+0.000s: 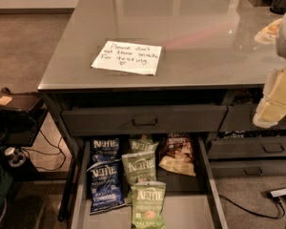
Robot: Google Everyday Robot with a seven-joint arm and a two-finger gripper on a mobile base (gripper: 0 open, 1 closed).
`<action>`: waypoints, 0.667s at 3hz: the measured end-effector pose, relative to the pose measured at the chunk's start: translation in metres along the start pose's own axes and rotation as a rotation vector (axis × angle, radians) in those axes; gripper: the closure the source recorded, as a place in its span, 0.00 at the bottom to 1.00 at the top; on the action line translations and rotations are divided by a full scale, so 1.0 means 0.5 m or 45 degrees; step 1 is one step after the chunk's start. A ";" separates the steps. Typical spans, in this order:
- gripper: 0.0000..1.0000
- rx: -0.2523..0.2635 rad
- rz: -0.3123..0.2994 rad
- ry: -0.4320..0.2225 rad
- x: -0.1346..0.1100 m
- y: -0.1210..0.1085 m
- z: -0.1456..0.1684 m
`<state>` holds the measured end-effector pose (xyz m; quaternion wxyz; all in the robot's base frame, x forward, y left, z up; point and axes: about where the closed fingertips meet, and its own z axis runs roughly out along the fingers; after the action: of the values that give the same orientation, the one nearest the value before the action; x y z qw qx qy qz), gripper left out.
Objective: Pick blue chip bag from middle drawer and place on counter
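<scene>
The blue chip bag (105,186) lies flat at the left of the open middle drawer (190,213), its lighter lower band facing me. A plainer dark blue Kettle bag (105,150) lies just behind it. The counter (190,42) is the glossy grey top above, with a white handwritten note (127,57) on it. My gripper (276,99) hangs at the right edge of the camera view, above and well to the right of the drawer, over the counter's front right corner. It is nowhere near the bag.
Green Kettle bags (139,166) (148,204) and a brown snack bag (177,157) lie in the same drawer. A shallower drawer front (143,119) sits above it, more drawers (271,149) to the right. A black side table (14,104) and cables (248,206) are on the floor.
</scene>
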<state>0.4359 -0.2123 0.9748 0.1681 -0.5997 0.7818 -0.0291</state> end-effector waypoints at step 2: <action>0.00 -0.034 0.064 -0.234 -0.072 0.099 0.114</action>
<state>0.4151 -0.1553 0.9173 0.2319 -0.5822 0.7782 0.0405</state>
